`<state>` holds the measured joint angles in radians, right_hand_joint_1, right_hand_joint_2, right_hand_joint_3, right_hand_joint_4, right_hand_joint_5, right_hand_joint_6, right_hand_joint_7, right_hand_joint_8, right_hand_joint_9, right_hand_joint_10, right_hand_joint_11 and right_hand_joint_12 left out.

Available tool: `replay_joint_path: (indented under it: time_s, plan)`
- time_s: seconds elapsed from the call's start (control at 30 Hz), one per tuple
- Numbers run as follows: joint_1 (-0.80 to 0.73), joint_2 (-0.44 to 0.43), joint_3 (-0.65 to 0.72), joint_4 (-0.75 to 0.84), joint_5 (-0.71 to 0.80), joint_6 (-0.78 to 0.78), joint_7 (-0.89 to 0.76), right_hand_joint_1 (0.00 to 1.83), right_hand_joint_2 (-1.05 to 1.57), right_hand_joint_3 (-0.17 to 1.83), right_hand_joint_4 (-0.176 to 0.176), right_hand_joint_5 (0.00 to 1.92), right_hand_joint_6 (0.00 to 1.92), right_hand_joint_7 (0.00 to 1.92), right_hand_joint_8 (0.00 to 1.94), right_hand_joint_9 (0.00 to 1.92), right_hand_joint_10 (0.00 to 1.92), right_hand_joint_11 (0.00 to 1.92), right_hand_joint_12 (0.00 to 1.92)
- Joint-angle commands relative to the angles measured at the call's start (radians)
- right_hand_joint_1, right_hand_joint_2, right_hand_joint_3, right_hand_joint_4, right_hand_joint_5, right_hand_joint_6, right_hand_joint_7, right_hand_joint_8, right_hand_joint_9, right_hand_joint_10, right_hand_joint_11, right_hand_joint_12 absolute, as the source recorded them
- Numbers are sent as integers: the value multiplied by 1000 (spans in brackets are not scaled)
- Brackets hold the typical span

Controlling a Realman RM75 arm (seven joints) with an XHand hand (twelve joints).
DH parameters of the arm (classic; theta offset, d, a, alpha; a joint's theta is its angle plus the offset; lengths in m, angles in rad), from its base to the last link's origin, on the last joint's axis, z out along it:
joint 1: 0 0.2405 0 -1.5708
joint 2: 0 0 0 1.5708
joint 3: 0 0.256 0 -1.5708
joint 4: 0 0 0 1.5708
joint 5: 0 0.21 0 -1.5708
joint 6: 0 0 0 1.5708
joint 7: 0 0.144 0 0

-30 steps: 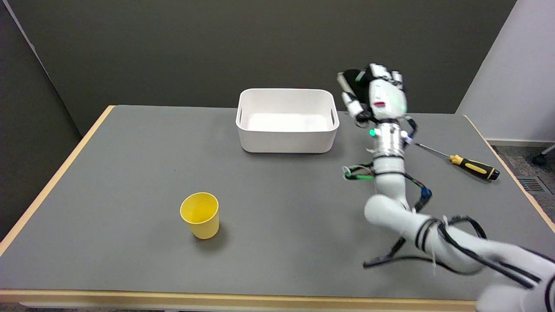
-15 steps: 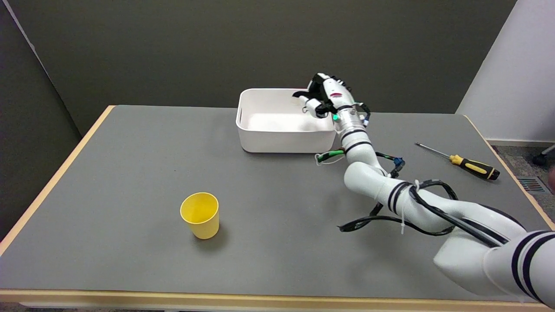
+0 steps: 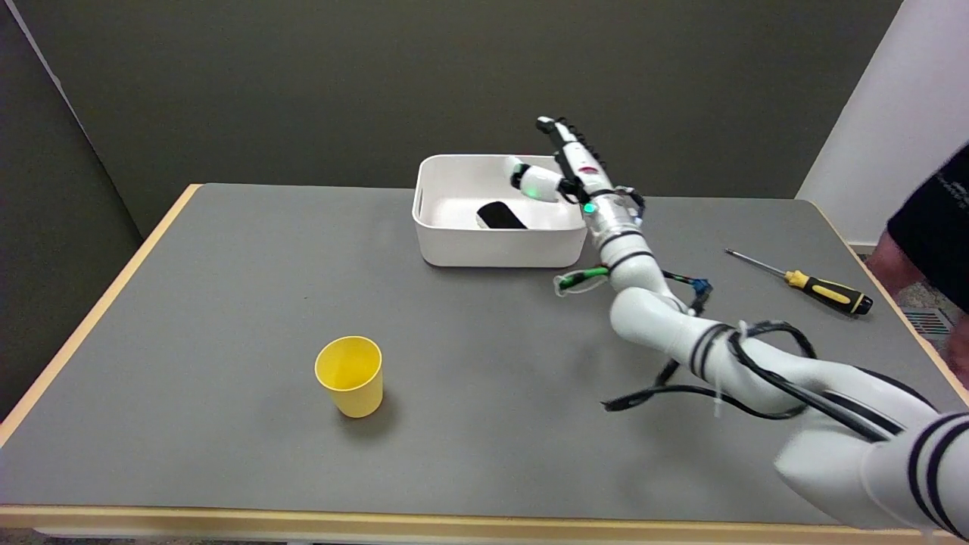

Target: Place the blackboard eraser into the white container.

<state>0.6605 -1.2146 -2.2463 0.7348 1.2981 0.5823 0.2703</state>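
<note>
The fingers (image 3: 564,140) of the right hand (image 3: 564,170) are spread apart and hold nothing. They stick up over the far right corner of the white box (image 3: 500,246), and the thumb pokes out to the left over the inside. The eraser (image 3: 501,216) lies in the box, just below and left of the thumb, not touching it. Only its black top and a bit of pale edge show; the front wall of the box hides the rest, so I cannot tell how it sits on the bottom.

The hand is seen from the side, so the fingers overlap and are hard to tell apart. The arm is cut off at the lower right. A person (image 3: 935,227) in a dark top shows at the right edge, mostly out of the picture and blurry.

Half a second ago the fingers were curled around the eraser above the right side of the box. Now they have opened and the eraser has dropped in. The person was not there before, only a tiny bit at the edge.

The yellow cup (image 3: 350,376) stands far from the fingers, down and to the left, where it was. The screwdriver (image 3: 810,282) lies to the right of the arm, also unmoved.
</note>
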Motion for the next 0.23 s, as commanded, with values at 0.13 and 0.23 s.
replay_joint_path:
  time_s: [0.13, 0.23]
  plan:
    - [-563, 339, 169, 323, -88, 656, 442, 397, 652, 873, -2, 17, 160, -1, -1, -1, 32, -1, 783]
    - [-632, 344, 197, 307, -93, 712, 510, 397, 712, 789, -18, 19, 265, -1, 154, -1, 270, -1, 853]
